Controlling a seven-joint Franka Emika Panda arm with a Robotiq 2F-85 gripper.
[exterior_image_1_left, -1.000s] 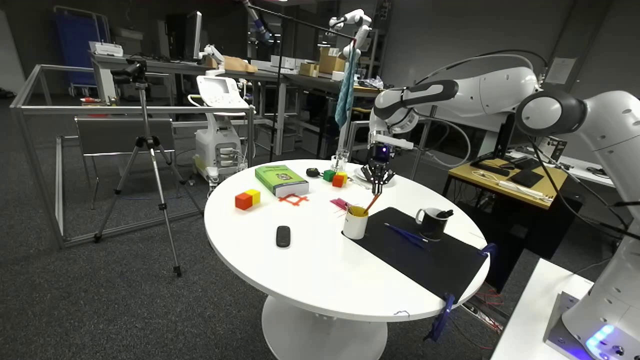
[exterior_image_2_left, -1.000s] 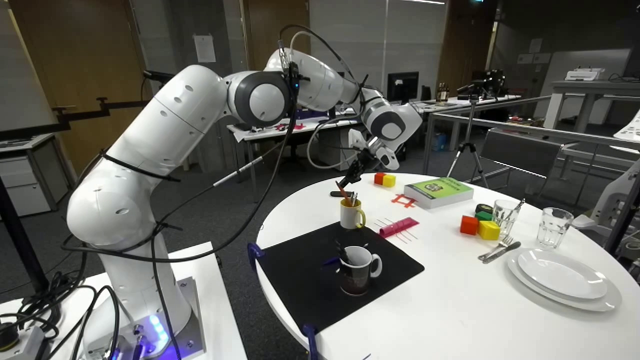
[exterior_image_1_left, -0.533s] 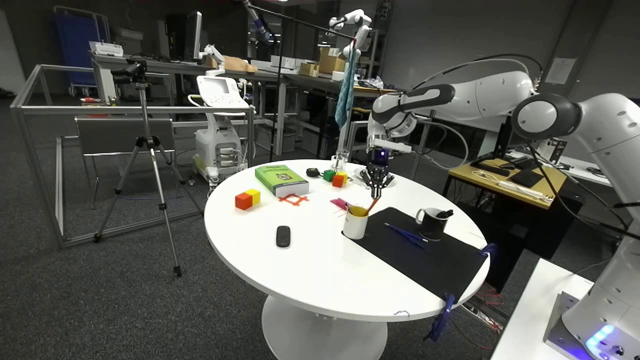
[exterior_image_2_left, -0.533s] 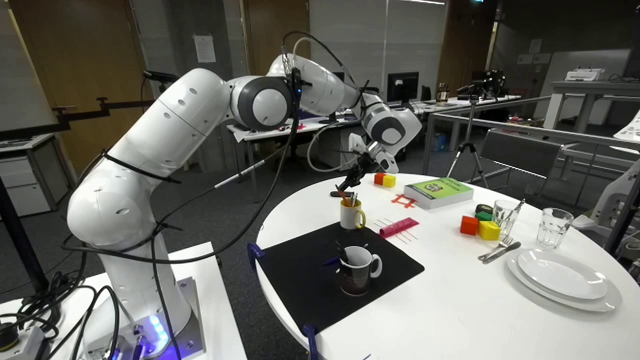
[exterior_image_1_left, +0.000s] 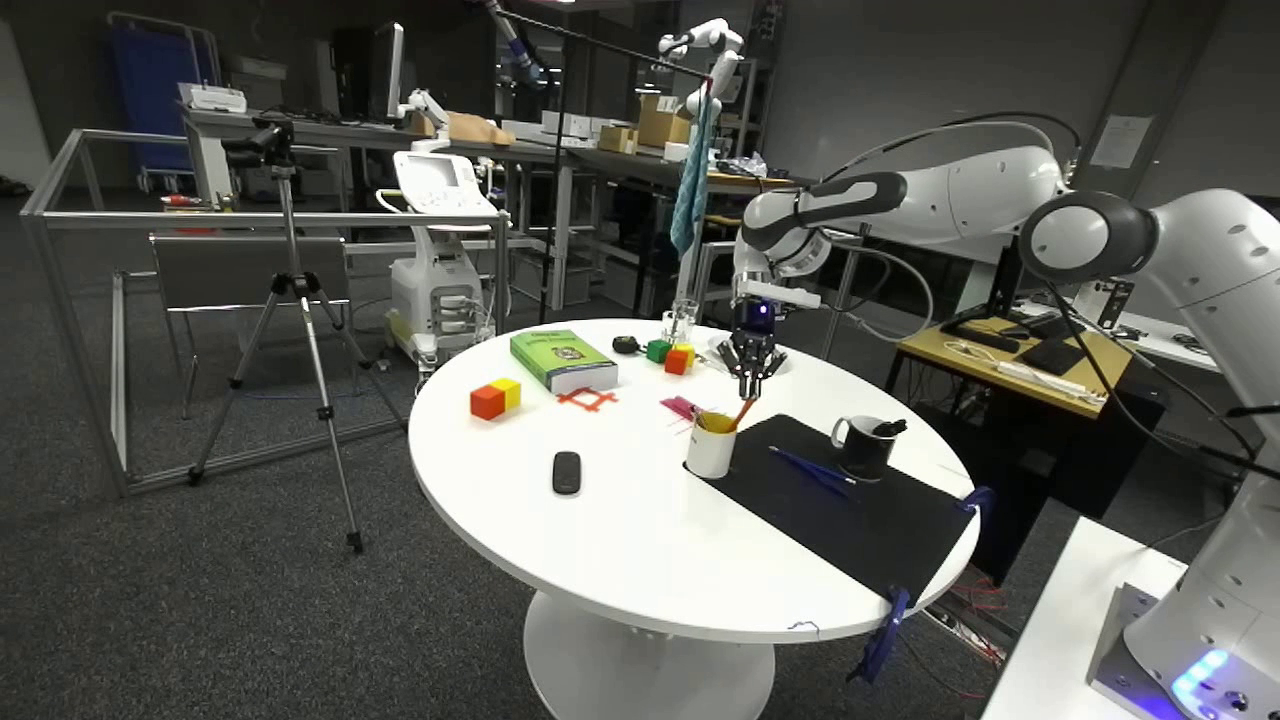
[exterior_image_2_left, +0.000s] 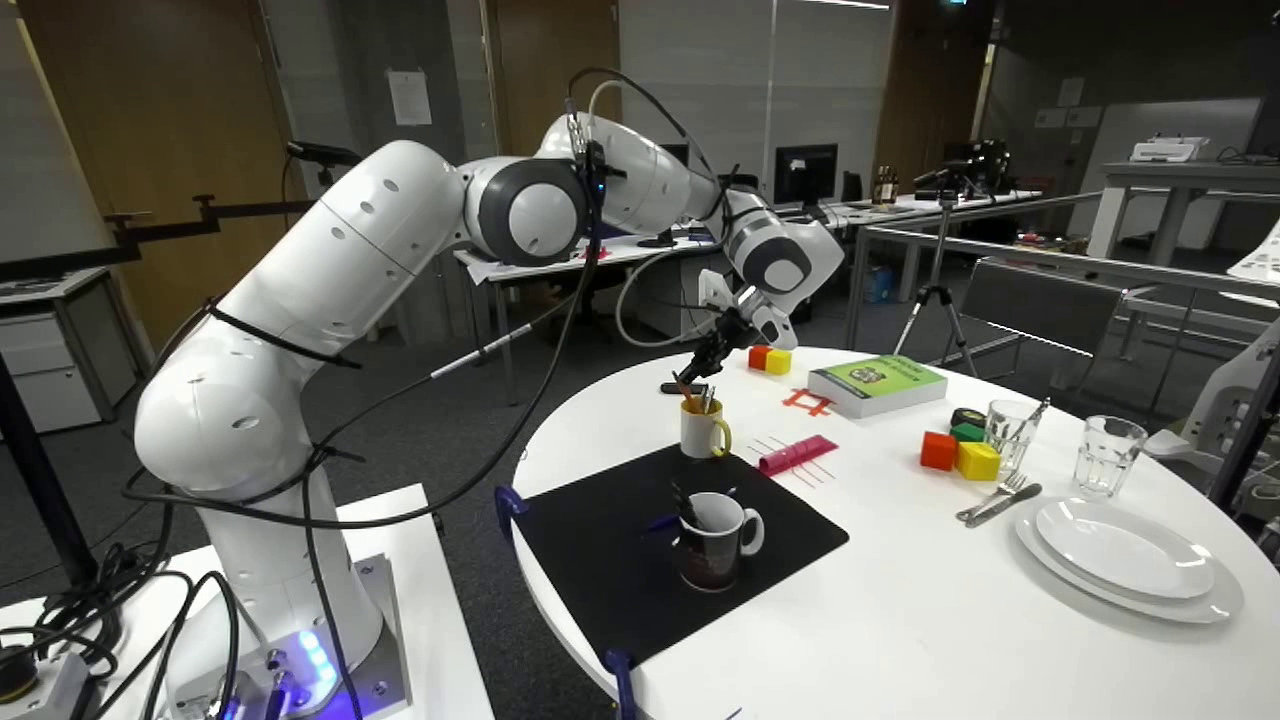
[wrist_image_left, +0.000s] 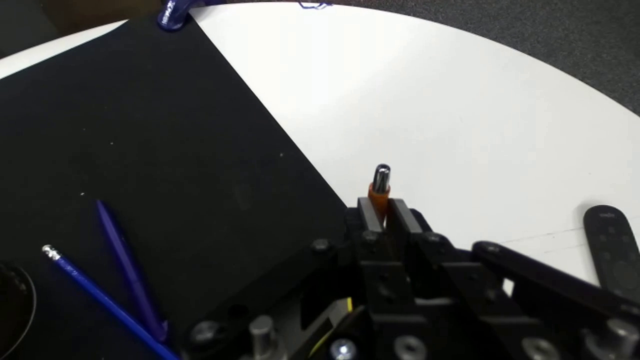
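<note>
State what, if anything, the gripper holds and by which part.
An orange pen sits between the close-set jaws of the gripper, near the pen's silver-tipped upper end; whether they clamp it or merely flank it cannot be told.

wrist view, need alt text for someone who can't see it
An orange pen with a shiny end stands between the fingertips of the tool; whether they grip it is unclear. At left, a blue pencil and a purple-blue pen lie on a black mat; at right, a black remote lies on the white table.
</note>
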